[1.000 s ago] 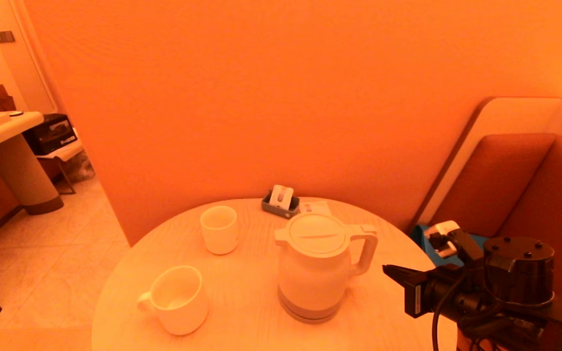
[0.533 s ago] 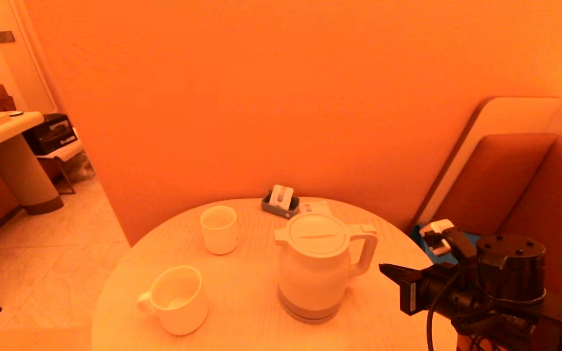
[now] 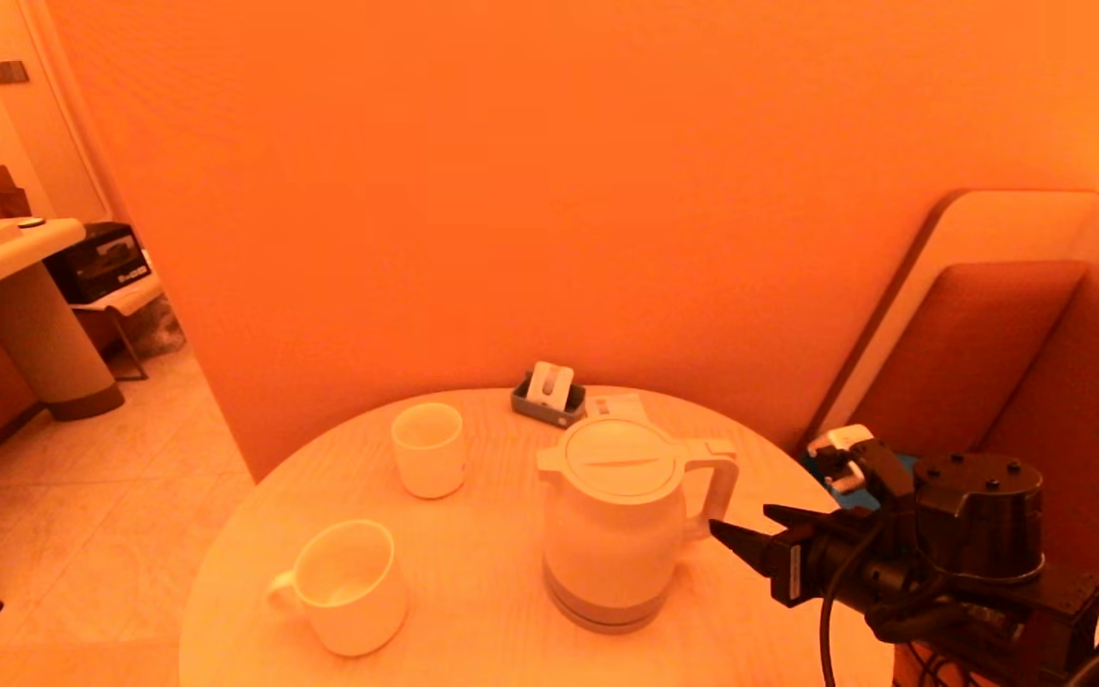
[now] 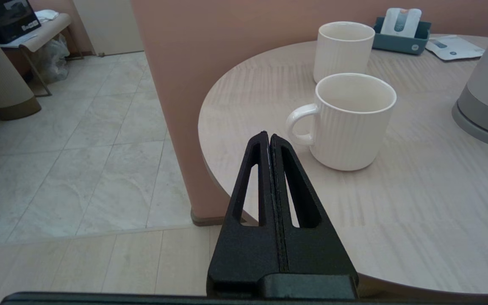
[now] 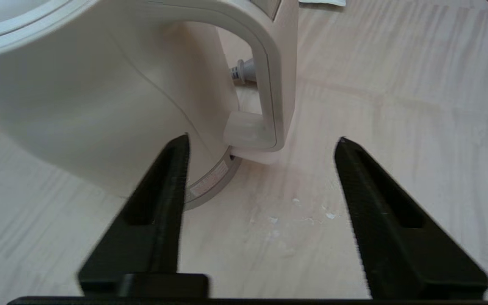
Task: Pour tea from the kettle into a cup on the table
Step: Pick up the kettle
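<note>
Right gripper point(image 3: 736, 534) nearer kettle point(image 3: 611, 520) handle, fingers apart, cup point(image 3: 428, 448) empty

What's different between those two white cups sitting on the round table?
The mug has a side handle; the cup has none. The mug looks wider, the cup narrower and straight-sided. The mug stands nearer the robot, the cup farther back, closer to the wall. Both are white, upright and open-topped, standing apart on the table.
</note>
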`<state>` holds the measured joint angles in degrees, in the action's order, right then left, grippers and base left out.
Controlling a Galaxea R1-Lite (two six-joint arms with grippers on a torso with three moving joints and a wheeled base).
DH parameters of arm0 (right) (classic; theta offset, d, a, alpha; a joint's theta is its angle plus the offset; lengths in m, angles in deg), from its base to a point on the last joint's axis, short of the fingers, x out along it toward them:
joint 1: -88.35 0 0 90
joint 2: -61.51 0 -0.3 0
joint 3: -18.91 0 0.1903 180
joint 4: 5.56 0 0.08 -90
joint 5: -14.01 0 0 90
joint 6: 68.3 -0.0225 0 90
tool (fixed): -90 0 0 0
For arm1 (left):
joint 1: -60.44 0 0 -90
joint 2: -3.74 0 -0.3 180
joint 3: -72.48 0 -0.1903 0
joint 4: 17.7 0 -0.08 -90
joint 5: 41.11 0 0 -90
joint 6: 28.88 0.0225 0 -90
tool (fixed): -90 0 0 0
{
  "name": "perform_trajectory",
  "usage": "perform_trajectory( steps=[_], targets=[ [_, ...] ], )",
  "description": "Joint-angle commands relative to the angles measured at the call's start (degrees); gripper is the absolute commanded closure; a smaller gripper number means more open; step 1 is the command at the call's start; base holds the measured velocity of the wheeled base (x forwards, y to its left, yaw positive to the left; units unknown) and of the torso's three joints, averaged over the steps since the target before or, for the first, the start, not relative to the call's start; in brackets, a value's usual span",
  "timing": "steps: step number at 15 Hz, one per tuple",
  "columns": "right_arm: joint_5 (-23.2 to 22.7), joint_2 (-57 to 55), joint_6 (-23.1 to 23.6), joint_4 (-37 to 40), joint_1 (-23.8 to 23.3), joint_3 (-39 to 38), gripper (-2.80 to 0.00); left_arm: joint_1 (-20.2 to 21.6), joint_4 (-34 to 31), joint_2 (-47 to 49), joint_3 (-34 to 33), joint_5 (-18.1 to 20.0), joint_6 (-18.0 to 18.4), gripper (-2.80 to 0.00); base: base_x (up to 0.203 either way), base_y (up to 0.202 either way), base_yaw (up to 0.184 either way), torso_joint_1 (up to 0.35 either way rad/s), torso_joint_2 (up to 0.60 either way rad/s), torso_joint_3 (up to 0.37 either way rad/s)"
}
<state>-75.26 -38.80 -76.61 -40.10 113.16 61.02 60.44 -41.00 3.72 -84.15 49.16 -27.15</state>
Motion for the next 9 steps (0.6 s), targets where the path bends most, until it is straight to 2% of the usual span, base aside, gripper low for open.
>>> perform_trajectory(
  steps=[1,5,9],
  targets=[
    [0.1,-2.3,0.0,-0.4,-0.2,1.0,-2.80,0.0,0.0,0.0,0.0,0.0,0.0,0.00,0.000,0.000,0.000,0.000,0.00,0.000],
    [1.1,-6.7,0.1,-0.9,-1.0,3.5,-2.80,0.0,0.0,0.0,0.0,0.0,-0.8,0.00,0.000,0.000,0.000,0.000,0.00,0.000],
    [3.6,-10.8,1.5,-6.2,-1.6,5.4,-2.80,0.0,0.0,0.0,0.0,0.0,-0.9,0.00,0.000,0.000,0.000,0.000,0.00,0.000]
  ],
)
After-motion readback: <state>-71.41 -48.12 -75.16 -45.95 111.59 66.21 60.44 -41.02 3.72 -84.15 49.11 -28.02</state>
